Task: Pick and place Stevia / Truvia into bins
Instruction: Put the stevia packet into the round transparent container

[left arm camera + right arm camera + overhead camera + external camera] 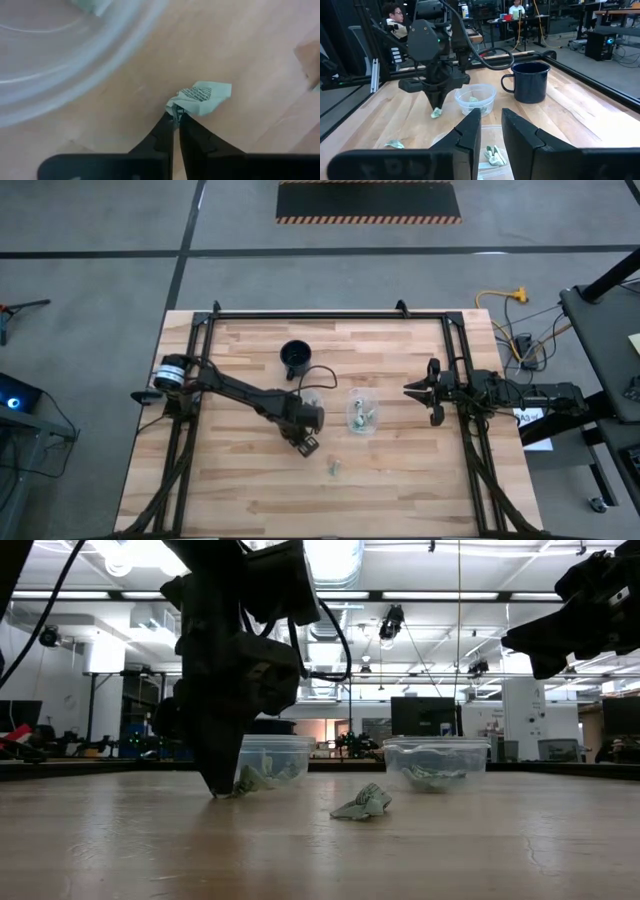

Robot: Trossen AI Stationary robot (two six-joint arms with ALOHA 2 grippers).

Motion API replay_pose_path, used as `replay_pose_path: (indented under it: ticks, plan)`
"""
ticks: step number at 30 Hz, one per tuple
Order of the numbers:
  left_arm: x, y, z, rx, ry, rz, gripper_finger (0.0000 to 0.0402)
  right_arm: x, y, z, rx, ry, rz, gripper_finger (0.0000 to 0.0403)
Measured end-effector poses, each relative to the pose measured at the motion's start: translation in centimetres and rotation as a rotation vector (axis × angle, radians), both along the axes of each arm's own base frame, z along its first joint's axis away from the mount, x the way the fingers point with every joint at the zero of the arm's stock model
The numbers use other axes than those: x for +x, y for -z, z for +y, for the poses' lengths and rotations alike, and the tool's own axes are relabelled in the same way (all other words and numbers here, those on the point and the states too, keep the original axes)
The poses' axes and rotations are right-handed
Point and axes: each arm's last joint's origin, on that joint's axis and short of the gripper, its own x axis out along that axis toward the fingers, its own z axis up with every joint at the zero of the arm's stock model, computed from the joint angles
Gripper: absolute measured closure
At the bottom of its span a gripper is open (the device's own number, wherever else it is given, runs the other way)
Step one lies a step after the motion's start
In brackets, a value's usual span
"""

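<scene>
My left gripper (pixel 309 443) points down at the table just near of the left clear cup (pixel 311 400) and is shut on a green-and-white sweetener packet (pixel 200 97). That cup holds packets (pixel 472 99). The right clear cup (pixel 363 411) holds several packets (pixel 432 777). One more packet (pixel 334 468) lies flat on the table, near of the cups, and also shows in the low view (pixel 362 803). My right gripper (pixel 412 391) waits open at the table's right side, above the wood. My left gripper pinches the packet's crumpled edge (pixel 176 106) between its two fingertips, coming from above and pointing down. The packet lies on the table at the fingertips (pixel 222 790); the rest of it sticks out past them.
A black mug (pixel 295 359) with a handle stands on the far side of the left cup. A black metal frame (pixel 330 314) runs along the table's far, left and right edges. Bare wood lies toward the near edge.
</scene>
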Motion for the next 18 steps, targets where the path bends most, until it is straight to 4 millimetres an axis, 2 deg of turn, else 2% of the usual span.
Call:
replay_pose_path:
  ticks: [3,7,14,18]
  plan:
    - [0.1,-1.0,-0.1,0.025,-0.005,-0.031,0.04,0.0,0.0,0.0,0.0,0.0,0.0,0.0332]
    - [0.4,-3.7,-0.2,0.069,-0.042,-0.137,0.04,0.0,0.0,0.0,0.0,0.0,0.0,0.0327]
    - [0.7,-7.0,0.1,0.161,-0.094,-0.267,0.0401,0.0,0.0,0.0,0.0,-0.001,0.0,0.0321]
    - [0.1,-7.5,0.7,0.238,-0.182,-0.267,0.0401,0.0,0.0,0.0,0.0,-0.001,0.0,0.0326]
